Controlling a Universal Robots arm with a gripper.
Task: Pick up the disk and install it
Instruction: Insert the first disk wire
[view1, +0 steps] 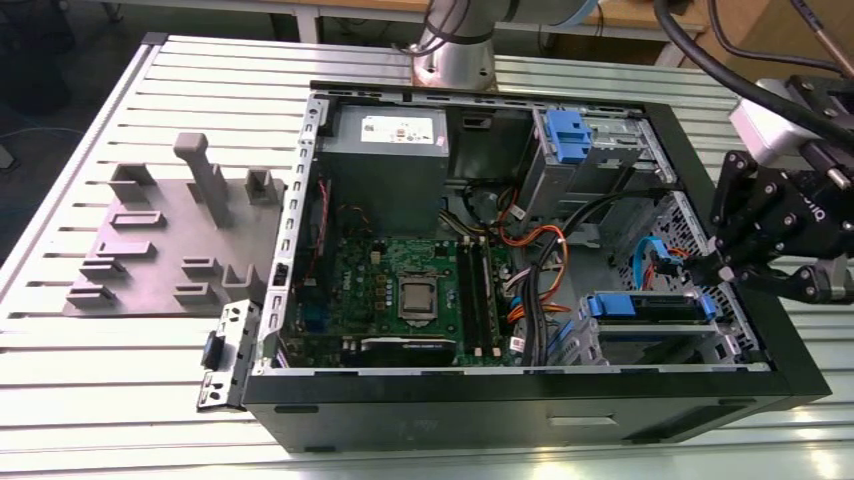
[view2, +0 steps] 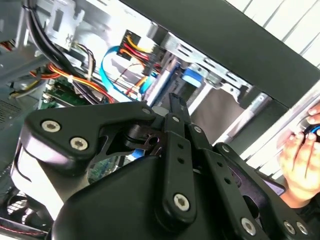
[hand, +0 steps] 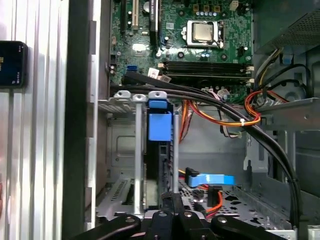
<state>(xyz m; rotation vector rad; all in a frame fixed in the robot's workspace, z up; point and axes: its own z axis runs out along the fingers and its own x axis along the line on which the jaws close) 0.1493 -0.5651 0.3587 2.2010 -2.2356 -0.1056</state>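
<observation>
The disk (view1: 647, 305) lies in the lower drive bay of the open computer case (view1: 534, 400), at the exterior view's right, with its blue carrier showing. In the first wrist view I see the disk (hand: 160, 150) edge-on between the bay's metal rails, its blue tab at the far end. My gripper (view1: 718, 265) hangs over the case's right wall, just above that bay. In the second wrist view its black fingers (view2: 172, 112) meet at the tips, so it is shut with nothing between them. The tips (hand: 167, 200) sit at the disk's near end; whether they touch is unclear.
A second blue carrier (view1: 567, 130) sits in the upper bay beside the grey power supply (view1: 387, 130). Orange and black cables (hand: 225, 112) cross next to the bay. A grey fixture (view1: 174, 250) lies left of the case. A person's hand (view2: 300, 155) is outside the case wall.
</observation>
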